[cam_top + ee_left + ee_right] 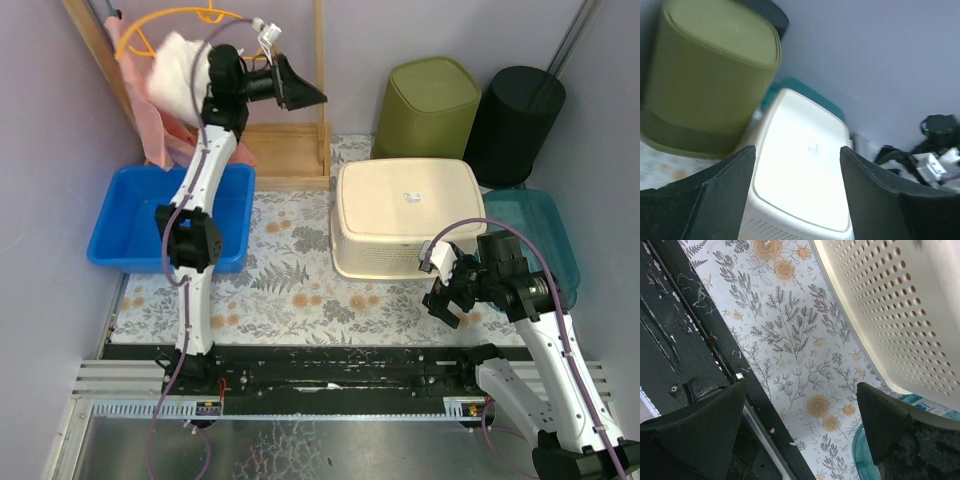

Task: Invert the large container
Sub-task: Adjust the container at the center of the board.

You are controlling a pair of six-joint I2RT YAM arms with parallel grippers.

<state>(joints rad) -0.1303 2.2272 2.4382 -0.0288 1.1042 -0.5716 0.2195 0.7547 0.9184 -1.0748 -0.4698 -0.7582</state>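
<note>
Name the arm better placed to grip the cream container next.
Right, probably. The right tool hangs open and low beside the near right corner of the cream container. The left tool is raised high toward the far side, well clear of it.

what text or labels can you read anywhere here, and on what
No text can be read in any view.
Small mark in the middle of the cream container: too small and blurred to read, in the left wrist view as well.
Pale patch on the teal bin, right wrist view: cut off, unreadable.
</note>
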